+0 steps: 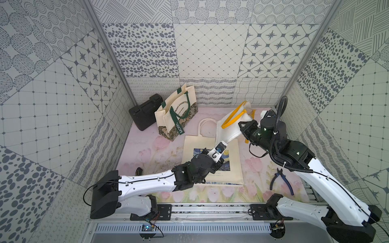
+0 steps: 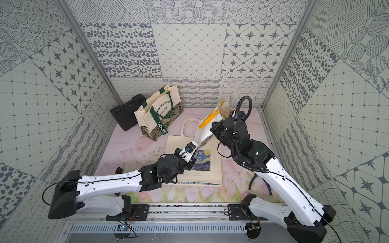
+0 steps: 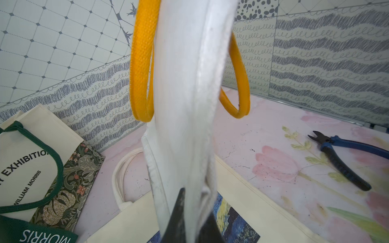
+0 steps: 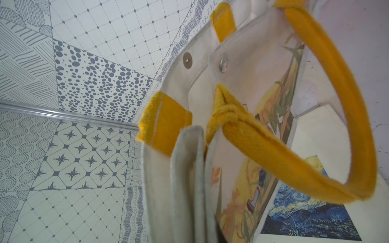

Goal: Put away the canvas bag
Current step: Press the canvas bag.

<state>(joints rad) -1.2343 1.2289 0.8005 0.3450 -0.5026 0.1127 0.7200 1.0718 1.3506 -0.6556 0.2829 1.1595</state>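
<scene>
In both top views the canvas bag [image 1: 229,129] [image 2: 202,131] hangs stretched above the flat Starry Night tote [image 1: 231,174]. Its long axis slants from the left claw [image 1: 220,145] up to the right claw [image 1: 242,126], and the yellow handles [image 1: 232,117] point toward the back wall.

In the left wrist view, the dark fingers [image 3: 179,212] are pinched together on the bag's lower end.

In the right wrist view, the claw is clamped on the folded edge [image 4: 186,168] by the mouth.

The canvas bag [image 3: 185,94] is showing white cloth with bright yellow handles [image 3: 140,63] and what looks like a yellow-green painted print. The tote [image 1: 235,168] is showing cream with a swirling blue night sky. The desk [image 1: 151,151] is wearing pale pink tulips; the pliers [image 3: 345,167] are showing blue grips.
</scene>
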